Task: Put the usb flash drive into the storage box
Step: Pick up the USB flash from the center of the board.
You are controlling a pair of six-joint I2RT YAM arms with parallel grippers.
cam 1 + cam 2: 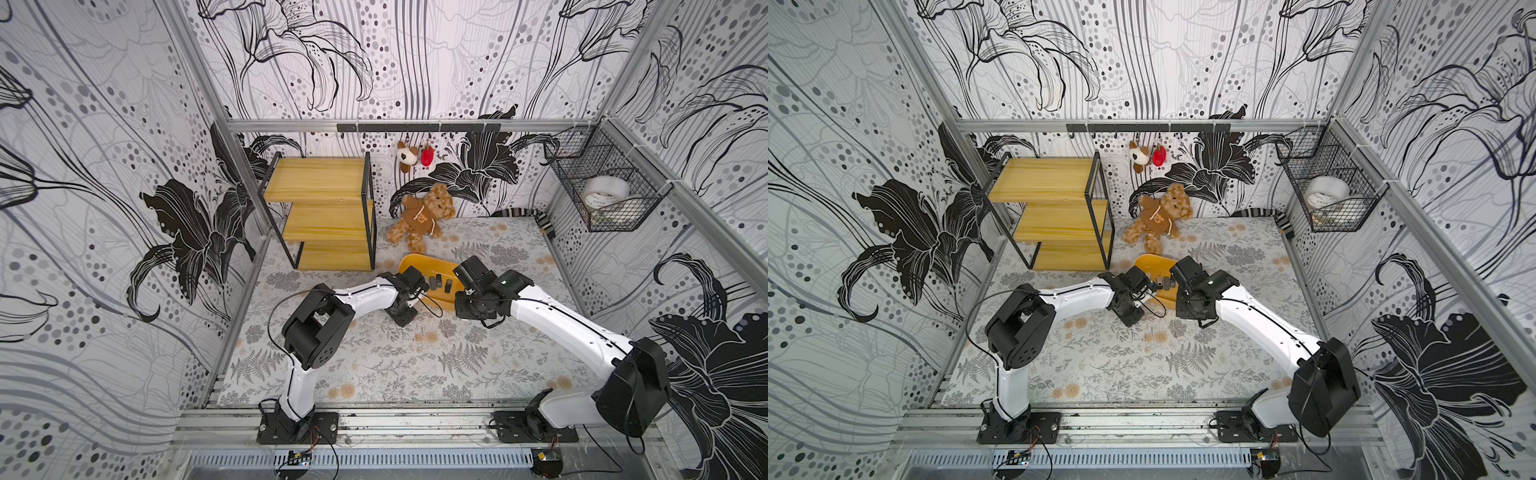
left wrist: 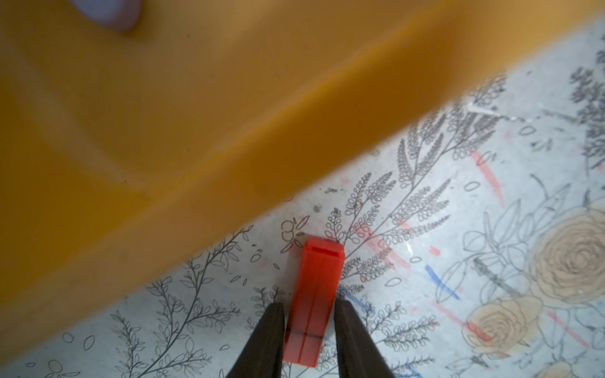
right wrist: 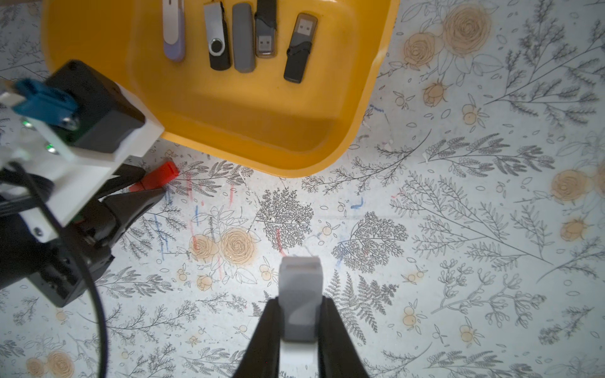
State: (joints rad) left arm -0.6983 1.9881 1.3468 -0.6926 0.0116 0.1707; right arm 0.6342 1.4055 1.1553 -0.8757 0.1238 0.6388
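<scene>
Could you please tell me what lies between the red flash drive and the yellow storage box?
Only a narrow strip of bare floral mat separates the red flash drive from the storage box, shown in the left wrist view.

No lettering, brand, number or sign can be read in any view. The flash drives (image 3: 217, 39) lying in the yellow storage box (image 3: 262, 157) show plain casings with no legible print in the right wrist view. In both top views, the tape roll (image 1: 604, 192) in the wire basket (image 1: 623, 222) carries dark marks along its side, too small to make out. The teddy bear (image 1: 422, 218) has a small bear-face patch on its brown hoodie: a picture, not words.
</scene>
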